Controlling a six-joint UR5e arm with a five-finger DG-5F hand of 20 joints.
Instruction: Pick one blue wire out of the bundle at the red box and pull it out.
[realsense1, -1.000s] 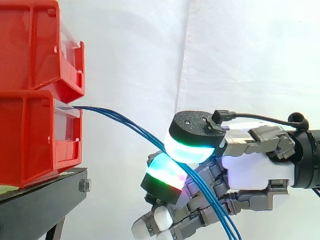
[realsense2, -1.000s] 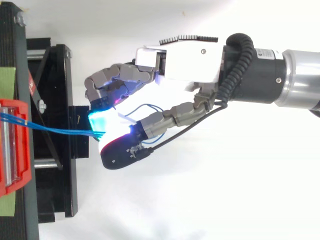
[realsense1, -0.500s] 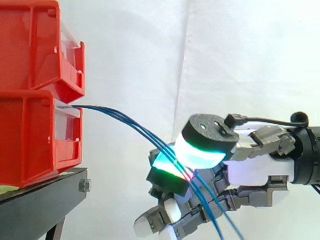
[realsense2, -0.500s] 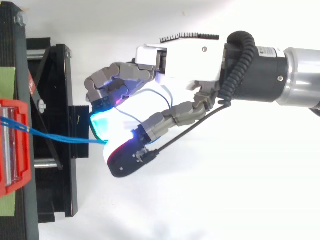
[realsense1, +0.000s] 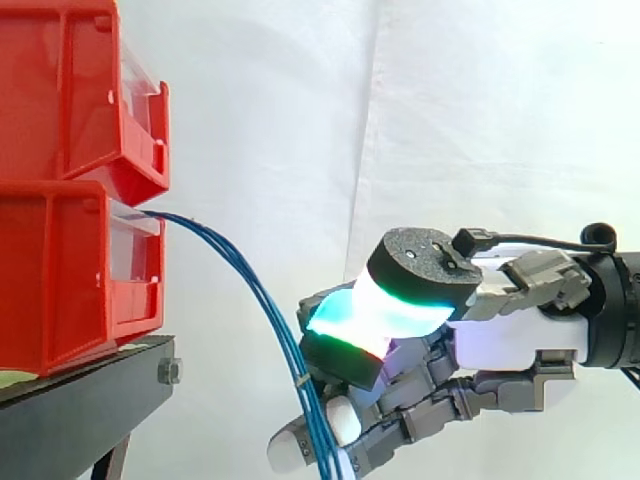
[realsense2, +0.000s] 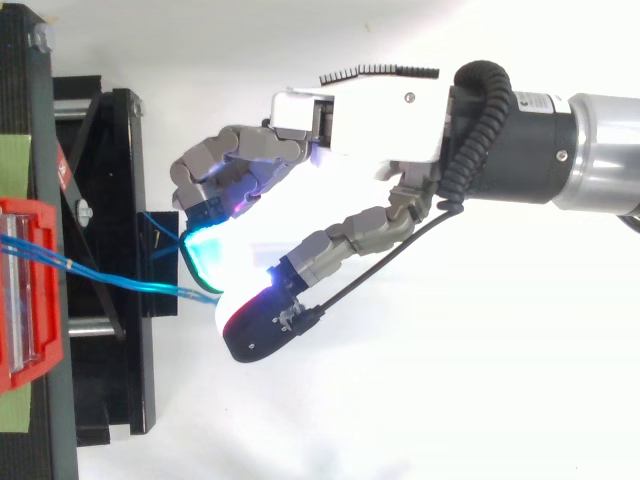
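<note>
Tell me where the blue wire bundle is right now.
In the side view the blue wire bundle leaves the lower red bin at left and droops down to the right, passing just left of the hand.

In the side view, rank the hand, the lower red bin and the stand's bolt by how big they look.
1. hand
2. lower red bin (cut off at the edge, so unsure)
3. bolt, by far smallest

Bundle of thin blue wires (realsense1: 272, 318) leaves the front lip of the lower red box (realsense1: 60, 280). From the side I see the strands arc outward together, then drop steeply. A small pale tie (realsense1: 299, 381) binds them low down.
</note>
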